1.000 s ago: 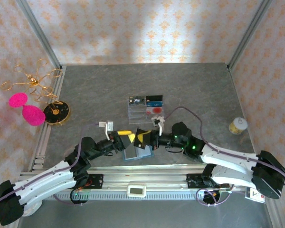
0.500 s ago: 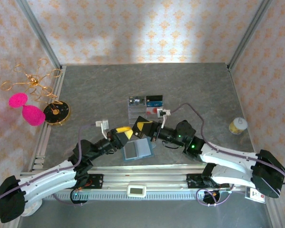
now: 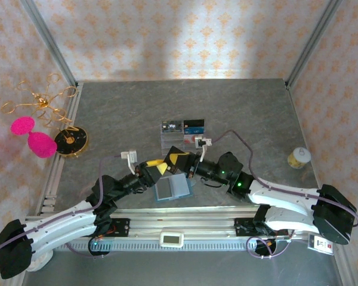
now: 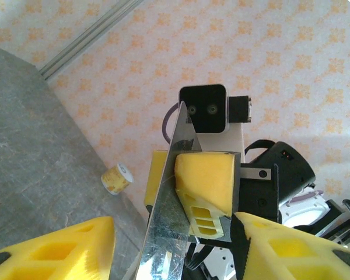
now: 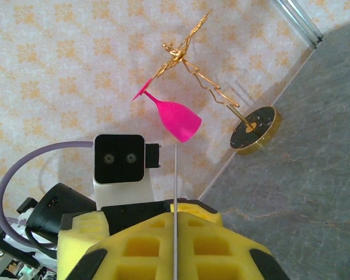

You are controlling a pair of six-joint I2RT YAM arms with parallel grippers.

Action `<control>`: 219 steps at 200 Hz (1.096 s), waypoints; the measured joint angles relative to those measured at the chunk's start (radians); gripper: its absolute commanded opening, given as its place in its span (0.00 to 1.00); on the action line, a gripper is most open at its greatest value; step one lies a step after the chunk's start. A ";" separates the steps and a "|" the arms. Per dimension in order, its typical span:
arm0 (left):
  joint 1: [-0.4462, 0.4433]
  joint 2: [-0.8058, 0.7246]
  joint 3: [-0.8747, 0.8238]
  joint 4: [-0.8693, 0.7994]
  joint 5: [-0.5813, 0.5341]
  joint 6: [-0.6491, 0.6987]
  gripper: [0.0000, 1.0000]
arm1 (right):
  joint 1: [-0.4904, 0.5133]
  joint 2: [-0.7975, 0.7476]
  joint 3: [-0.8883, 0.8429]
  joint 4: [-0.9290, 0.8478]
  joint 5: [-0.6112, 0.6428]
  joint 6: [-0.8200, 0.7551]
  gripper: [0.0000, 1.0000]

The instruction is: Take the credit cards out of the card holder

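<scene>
Right wrist, yellow foam right gripper (image 5: 175,219) pinching thin glossy credit card (image 4: 162,233), left gripper (image 4: 172,245) released, jaws apart

right pincer (image 5: 175,226) pinches an edge-on card (image 5: 175,181), pink glass (image 5: 178,119) beyond.

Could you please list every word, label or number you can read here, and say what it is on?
Nothing reads clearly.
Cards in the clear tray: print too small.
Small round container: markings blurred.
Sticker, near right: blurred.
White device, near centre: blurred.
Held credit card: no print visible.
</scene>
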 measured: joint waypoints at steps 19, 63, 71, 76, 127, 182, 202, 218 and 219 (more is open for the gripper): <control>0.000 -0.010 0.000 0.000 0.000 0.001 0.34 | 0.003 0.000 0.007 0.000 0.013 -0.004 0.00; 0.000 -0.003 0.000 0.001 -0.001 -0.001 0.30 | 0.004 0.025 0.017 0.002 0.047 -0.004 0.00; 0.000 0.003 0.000 0.000 -0.003 -0.001 0.28 | 0.006 0.030 0.017 0.002 0.053 -0.004 0.00; 0.000 0.006 0.000 0.000 -0.005 -0.001 0.28 | 0.007 0.032 0.017 0.002 0.055 -0.004 0.00; 0.005 0.021 0.004 -0.013 -0.026 0.017 0.04 | 0.021 0.052 0.036 0.000 0.068 -0.005 0.00; 0.004 0.049 0.095 -0.112 -0.021 0.088 0.00 | 0.017 0.026 0.045 -0.101 0.105 -0.031 0.52; 0.004 0.048 0.156 -0.208 -0.023 0.148 0.00 | -0.023 -0.081 0.045 -0.222 0.135 -0.042 0.60; 0.004 0.047 0.201 -0.277 -0.032 0.202 0.00 | -0.061 -0.195 0.043 -0.301 0.181 -0.053 0.61; 0.004 0.047 0.205 -0.284 -0.034 0.211 0.00 | -0.064 -0.205 0.043 -0.309 0.187 -0.053 0.61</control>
